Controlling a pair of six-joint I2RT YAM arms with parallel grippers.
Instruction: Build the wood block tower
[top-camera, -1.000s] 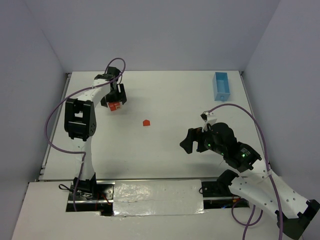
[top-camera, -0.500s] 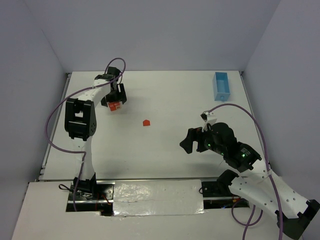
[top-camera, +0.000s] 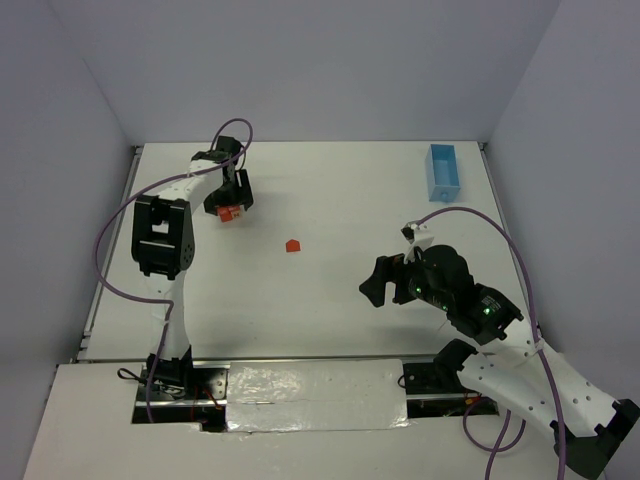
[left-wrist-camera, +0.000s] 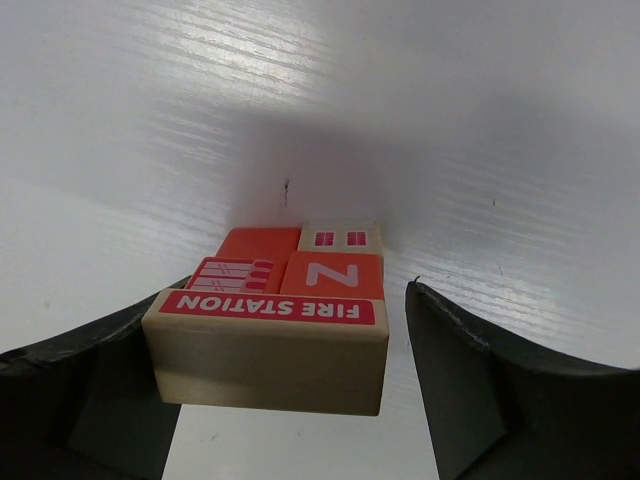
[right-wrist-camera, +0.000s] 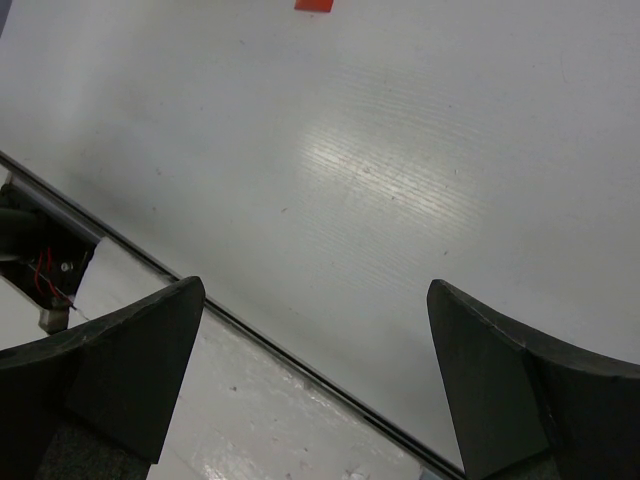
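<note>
Block tower (left-wrist-camera: 275, 310): five pieces visible. These are one tan bar marked FIRE STATION, three red-orange blocks and one tan block with windows, grouped at the far left of the bench (top-camera: 350, 200).

Left jaws: released, straddling the tower, with a gap at the right finger.

One separate red-orange block (top-camera: 292, 245) lies mid-bench.

One light-blue tray (top-camera: 442, 172) sits far right; contents cannot be determined.

Right jaws: released, above the bench.

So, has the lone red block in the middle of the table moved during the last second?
No. The red block lies at the same spot, judged against the blue tray, which is fixed in the top view.
</note>
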